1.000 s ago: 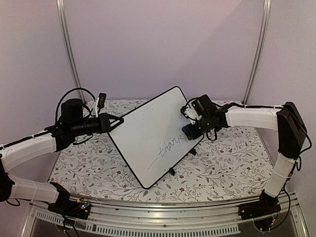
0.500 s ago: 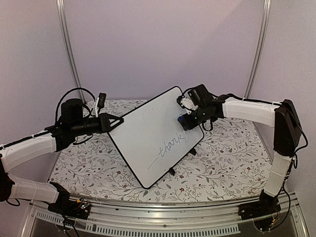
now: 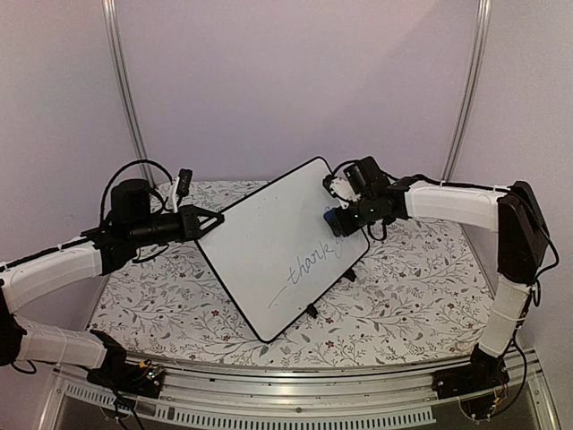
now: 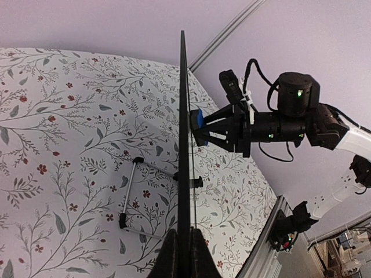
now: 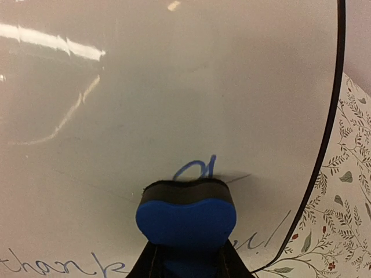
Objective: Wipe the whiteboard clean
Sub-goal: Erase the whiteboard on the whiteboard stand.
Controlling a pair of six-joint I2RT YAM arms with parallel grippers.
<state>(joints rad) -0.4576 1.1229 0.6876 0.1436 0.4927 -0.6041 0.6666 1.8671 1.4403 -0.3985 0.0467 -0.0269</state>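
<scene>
Where the whiteboard (image 3: 277, 255) sits: mid-table, just the one, tilted up on its stand and turned so a corner points toward the arm bases, with the floral tablecloth (image 3: 403, 296) under it.
Left gripper (image 4: 184, 255): fingers pressed together on the board's thin black edge, one on each side, over at its left corner.
Right gripper (image 3: 338, 222): pinching the one blue eraser (image 5: 185, 217) from behind, with the dark felt face flat against the white surface near the board's right edge.
Writing: one cursive word "thank" (image 3: 309, 265) with a long lead-in stroke, running below and left of the eraser.
Blue loop mark (image 5: 197, 169): one, touching the top of the eraser's felt in the right wrist view.
After "thank": there are a few more letters, but the eraser and gripper cover part of that bit, so I honestly can't read it all.
Stand feet (image 3: 311, 310): two small black ones poke out along the lower right edge.
Wire leg (image 4: 130, 191): one, on the tablecloth behind the board in the left wrist view.
Arms: two, one on each side of the board.
</scene>
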